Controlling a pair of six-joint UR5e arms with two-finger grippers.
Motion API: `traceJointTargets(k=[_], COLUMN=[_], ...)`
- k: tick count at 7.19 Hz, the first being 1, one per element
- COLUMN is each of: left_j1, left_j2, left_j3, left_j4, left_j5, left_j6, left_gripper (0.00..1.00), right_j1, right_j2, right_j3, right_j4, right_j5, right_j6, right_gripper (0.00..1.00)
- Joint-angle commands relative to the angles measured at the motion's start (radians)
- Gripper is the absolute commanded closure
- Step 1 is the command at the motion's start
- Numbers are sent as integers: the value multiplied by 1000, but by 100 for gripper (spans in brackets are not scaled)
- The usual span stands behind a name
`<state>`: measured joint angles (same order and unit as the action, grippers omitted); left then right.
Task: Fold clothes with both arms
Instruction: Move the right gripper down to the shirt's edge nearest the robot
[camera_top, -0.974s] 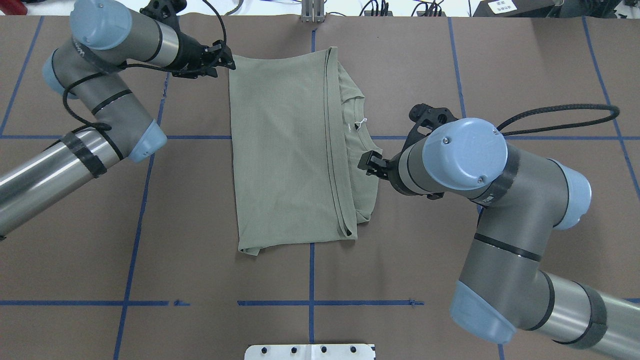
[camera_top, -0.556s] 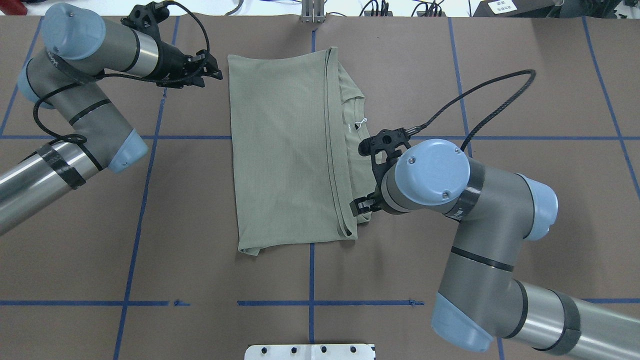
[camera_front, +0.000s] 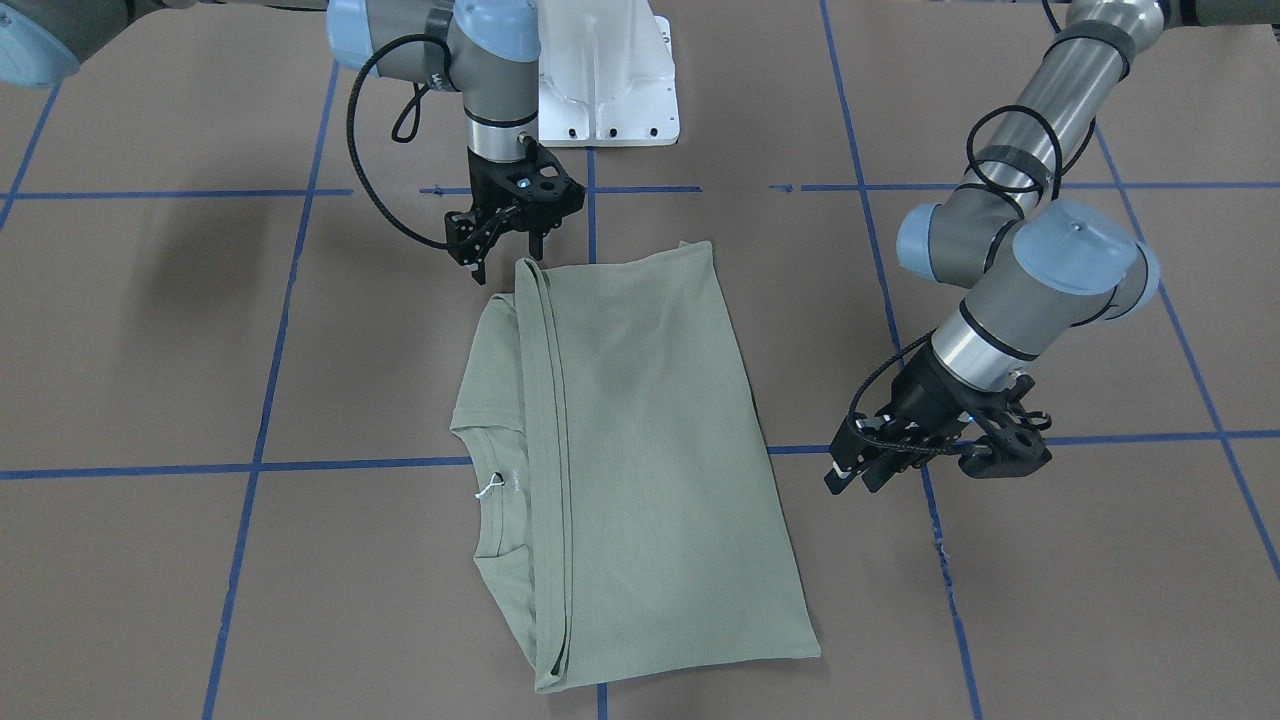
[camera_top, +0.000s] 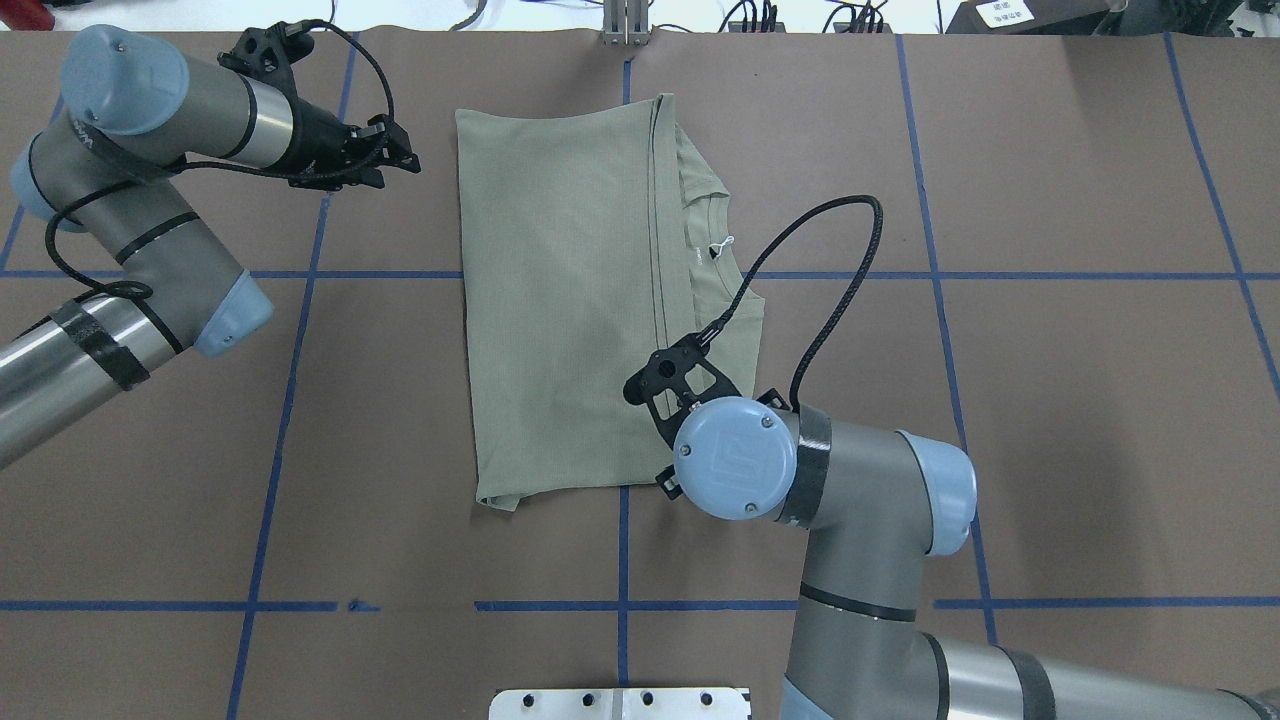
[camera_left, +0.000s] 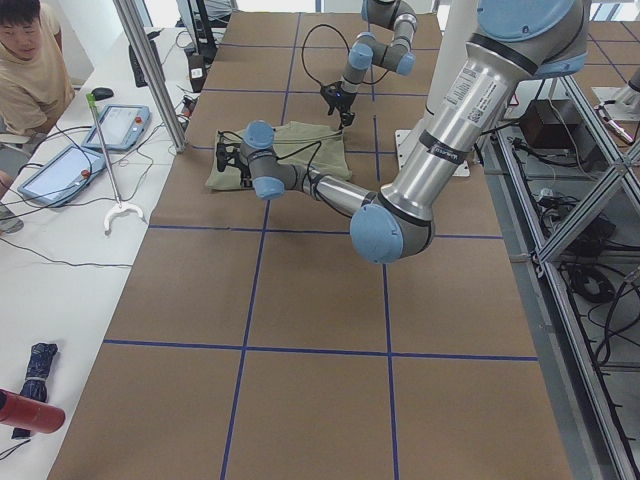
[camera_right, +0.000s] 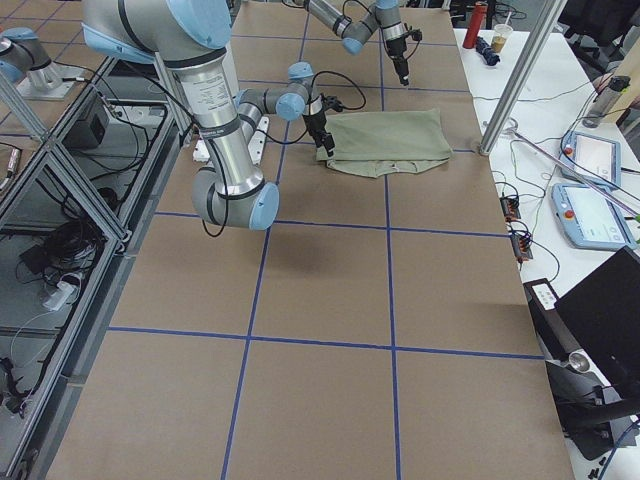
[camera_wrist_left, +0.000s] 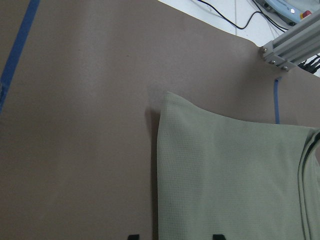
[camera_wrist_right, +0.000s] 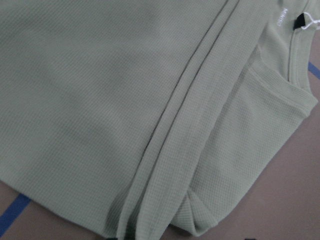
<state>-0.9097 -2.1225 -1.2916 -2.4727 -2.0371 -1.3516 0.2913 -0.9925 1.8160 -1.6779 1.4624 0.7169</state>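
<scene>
The pale sage-green shirt (camera_top: 560, 300) lies folded flat on the brown table, its ribbed collar and white label (camera_top: 722, 243) showing on its right side. It also shows in the front view (camera_front: 650, 450). My left gripper (camera_top: 408, 160) is open and empty, hovering left of the shirt's far-left corner; its wrist view shows that corner (camera_wrist_left: 170, 100) between the spread tips. My right gripper (camera_front: 508, 258) is open and empty, just above the shirt's robot-side corner on the collar side. In the overhead view it is mostly hidden under its wrist. Its camera sees the folded edges (camera_wrist_right: 170, 130) close up.
The brown table cover (camera_top: 1000, 400) carries blue tape grid lines. The white pedestal plate (camera_top: 620, 703) sits at the robot-side edge. A metal post (camera_top: 625, 25) stands at the far edge. A person (camera_left: 30, 60) and tablets are beyond the table's far side.
My right gripper swung from beside the collar down to the shirt's robot-side corner. My left gripper drew back to the left, away from the shirt's far-left corner. The shirt stayed still.
</scene>
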Motion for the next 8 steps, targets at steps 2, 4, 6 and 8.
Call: traceJointTargets(k=[2,4,6,8], left_j1=[-2,-2,-2,-3], left_j2=[21,21,21,21], left_j3=[0,-3,-8,-17], left_j4=[-3,-3,-3,-2], left_j5=[0,0,0,0], left_j6=[-6,-7,-7,-9], left_gripper=[40,40,39,39], right_j1=[-40,-40,-40,-38], right_j2=[9,11,9,5], right_j3=[-24,-27,-24,-6], right_j4=[4,12,15,15], right_j5=[-42,-40,-36,-30], right_j6=[-2,6,12,7], right_gripper=[24,93,100,100])
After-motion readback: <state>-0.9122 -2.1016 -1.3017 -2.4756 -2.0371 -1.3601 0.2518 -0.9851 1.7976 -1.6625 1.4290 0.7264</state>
